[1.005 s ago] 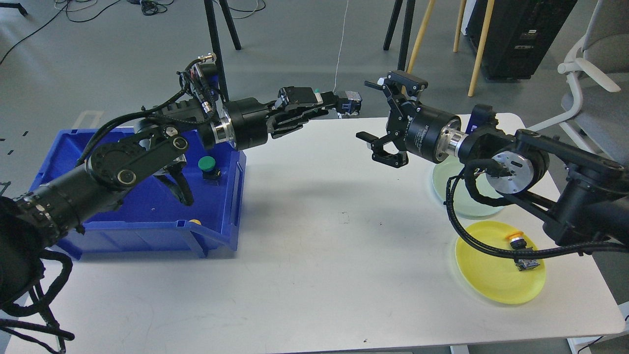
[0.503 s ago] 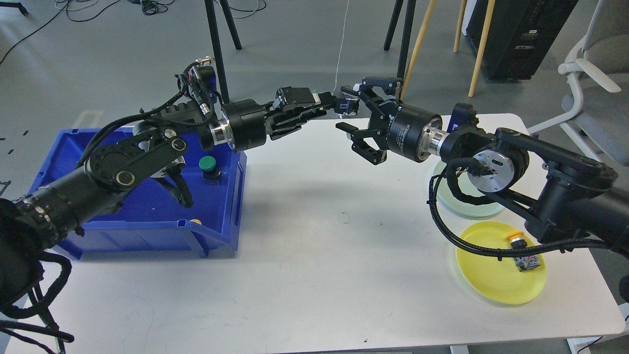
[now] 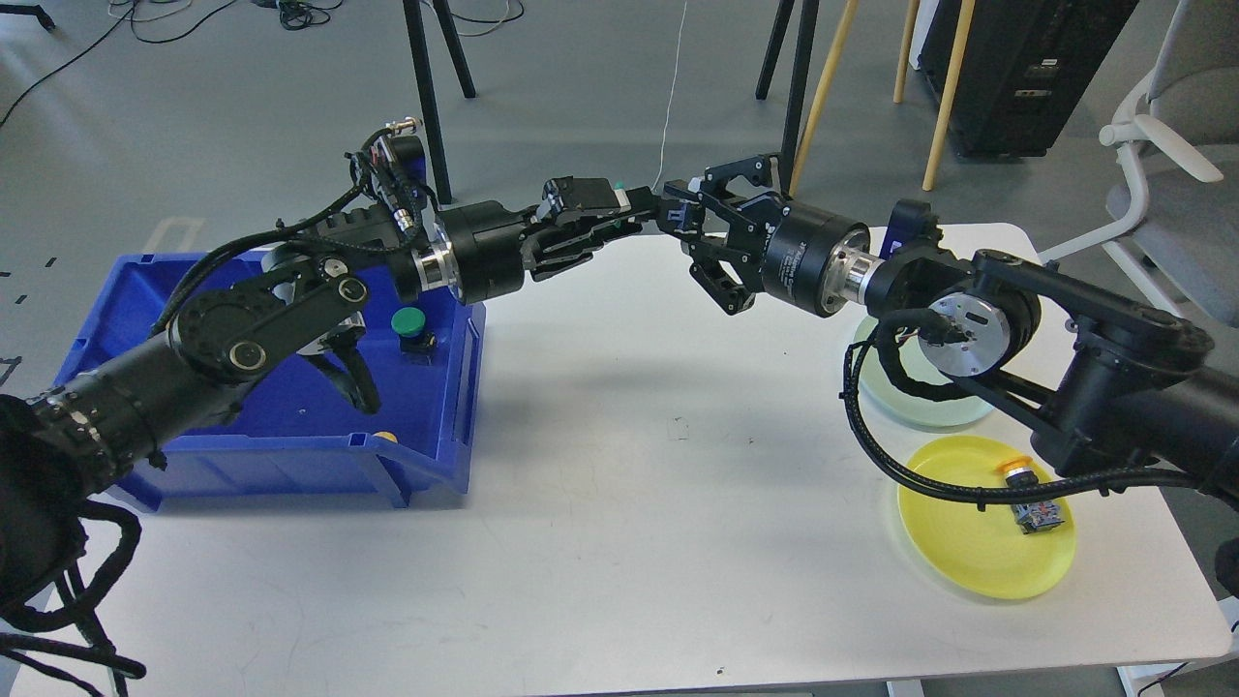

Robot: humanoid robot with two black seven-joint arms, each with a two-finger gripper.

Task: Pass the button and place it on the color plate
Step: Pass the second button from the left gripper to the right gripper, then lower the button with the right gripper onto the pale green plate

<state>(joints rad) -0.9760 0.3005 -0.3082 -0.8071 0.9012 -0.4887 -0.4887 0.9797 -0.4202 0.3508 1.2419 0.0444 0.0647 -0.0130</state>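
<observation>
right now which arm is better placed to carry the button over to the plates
The right. Its gripper is already around the button that the left gripper holds out, and both plates, pale green and yellow, lie on its side. The left arm reaches in from the blue bin.

Behind the white surface (image 3: 600, 542) lies grey floor (image 3: 194, 116); tripod legs (image 3: 426, 77), wooden legs (image 3: 939, 87), and a grey chair (image 3: 1181, 145) to its right.

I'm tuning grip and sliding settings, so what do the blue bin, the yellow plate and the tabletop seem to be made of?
Blue bin: likely moulded plastic, semi-gloss, given its uniform colour and the cut-out handle in its wall.
Yellow plate: probably smooth plastic; its rim looks slightly translucent.
Tabletop: white, matte, perhaps laminate, with small dark specks; what lies beneath cannot be told.
</observation>
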